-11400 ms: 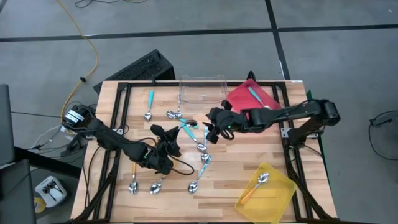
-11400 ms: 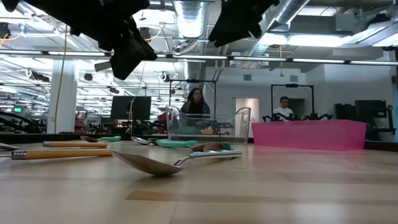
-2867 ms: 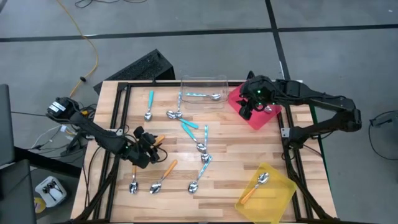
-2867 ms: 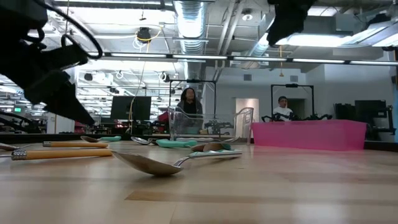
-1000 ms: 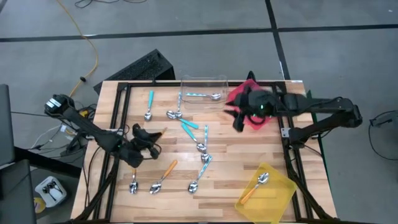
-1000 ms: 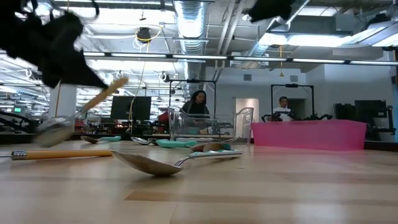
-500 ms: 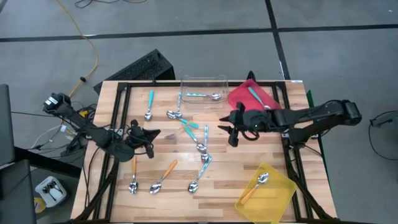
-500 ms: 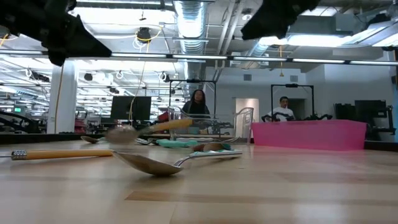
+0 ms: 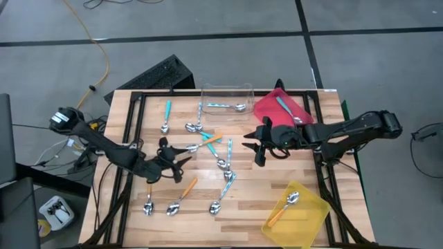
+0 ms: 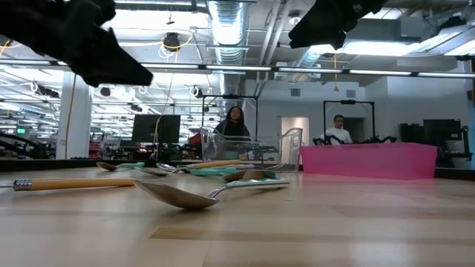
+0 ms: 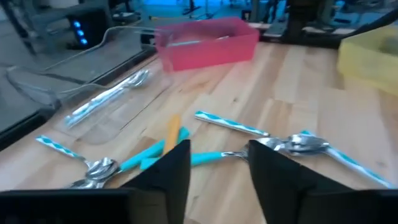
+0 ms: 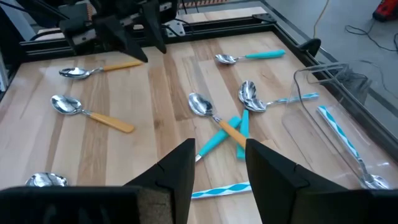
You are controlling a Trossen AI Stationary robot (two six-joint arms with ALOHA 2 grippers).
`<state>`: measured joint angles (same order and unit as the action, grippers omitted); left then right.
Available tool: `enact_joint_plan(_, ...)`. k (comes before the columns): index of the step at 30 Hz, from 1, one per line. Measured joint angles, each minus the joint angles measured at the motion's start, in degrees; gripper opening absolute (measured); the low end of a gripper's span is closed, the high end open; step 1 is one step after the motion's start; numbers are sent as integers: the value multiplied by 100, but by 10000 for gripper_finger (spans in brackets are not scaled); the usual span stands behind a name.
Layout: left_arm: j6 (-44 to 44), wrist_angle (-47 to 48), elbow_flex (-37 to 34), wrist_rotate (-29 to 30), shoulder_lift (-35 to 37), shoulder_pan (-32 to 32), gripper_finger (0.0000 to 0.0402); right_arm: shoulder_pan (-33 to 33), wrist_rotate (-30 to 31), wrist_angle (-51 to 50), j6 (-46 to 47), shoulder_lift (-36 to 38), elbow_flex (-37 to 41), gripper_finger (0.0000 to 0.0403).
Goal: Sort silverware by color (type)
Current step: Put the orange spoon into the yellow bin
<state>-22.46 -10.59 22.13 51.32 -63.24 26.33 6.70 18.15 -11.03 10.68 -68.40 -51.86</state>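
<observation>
Several spoons lie about the wooden table (image 9: 277,173). An orange-handled spoon (image 12: 217,121) rests across teal-handled spoons (image 9: 210,144) in the table's middle. My left gripper (image 9: 181,160) hovers open just left of that heap, with nothing between its fingers (image 11: 177,163). My right gripper (image 9: 252,151) hovers open on the heap's right, also with nothing in it. Two more orange-handled spoons (image 9: 178,198) lie near the front left, and light-blue patterned ones (image 9: 225,185) nearer the middle. One teal spoon (image 9: 167,115) lies at the far left.
A clear tray (image 9: 225,95) at the far middle holds a light-blue spoon. The red tray (image 9: 266,109) beside it holds a teal spoon. A yellow tray (image 9: 310,214) at the near right holds an orange spoon. Black frame rails run along the table's sides.
My left gripper held an orange-handled spoon lifted clear, then opened and let go. The spoon flew toward the table's right and landed across the teal spoons in the middle. My right gripper has come from the red tray toward the table's middle and lower.
</observation>
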Motion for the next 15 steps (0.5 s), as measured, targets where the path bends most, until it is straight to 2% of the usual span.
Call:
enact_joint_plan(3,-9,-94,0,-219,-295,-384,178,0,0,1,0,0,0,164)
enact_joint_plan(6,-14,-56,0,-776,-510,-906,196,0,0,0,-1,0,0,164)
enact_joint_plan(9,118,-86,0,-1429,-686,-1451,204,0,0,-13,-2,0,0,164)
enact_joint_plan(15,552,-108,0,-2022,-820,-2217,206,0,0,-66,-4,0,2,164)
